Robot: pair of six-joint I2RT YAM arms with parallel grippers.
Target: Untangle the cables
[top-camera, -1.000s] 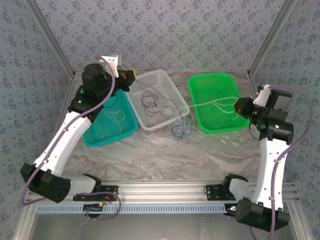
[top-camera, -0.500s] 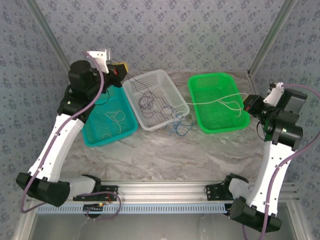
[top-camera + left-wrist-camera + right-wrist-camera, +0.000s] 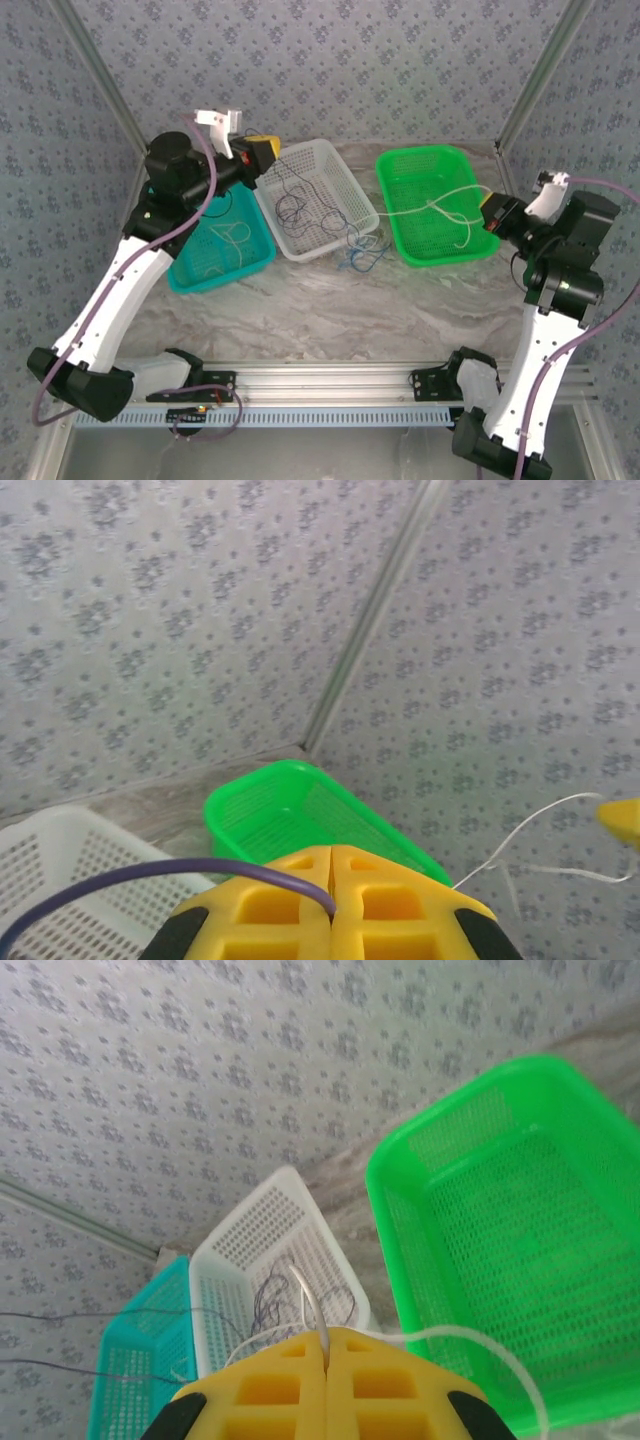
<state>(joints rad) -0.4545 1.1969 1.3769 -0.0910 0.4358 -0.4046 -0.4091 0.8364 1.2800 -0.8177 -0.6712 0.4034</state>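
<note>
My left gripper [image 3: 262,152] hangs above the gap between the teal and white baskets, shut on a dark purple cable [image 3: 150,875] that leaves its tips [image 3: 331,850] to the left. That cable's loops [image 3: 300,205] lie in the white basket [image 3: 318,150]. My right gripper [image 3: 490,212] is at the green basket's right rim, shut on a pale whitish cable [image 3: 440,205] stretched across the green basket [image 3: 425,152]. In the right wrist view this cable [image 3: 310,1305] rises from the shut tips [image 3: 326,1332]. Blue cable loops [image 3: 360,258] lie on the table by the white basket's near corner.
A teal basket [image 3: 225,270] at the left holds a pale looped wire [image 3: 232,235]. The three baskets stand side by side at the back of the marble table [image 3: 330,310]. Patterned walls close in the back and both sides.
The left gripper swung left, then came back right toward the white basket. The right arm's wrist moved outward to the right and its elbow slightly left. The blue loops shifted slightly on the table.
</note>
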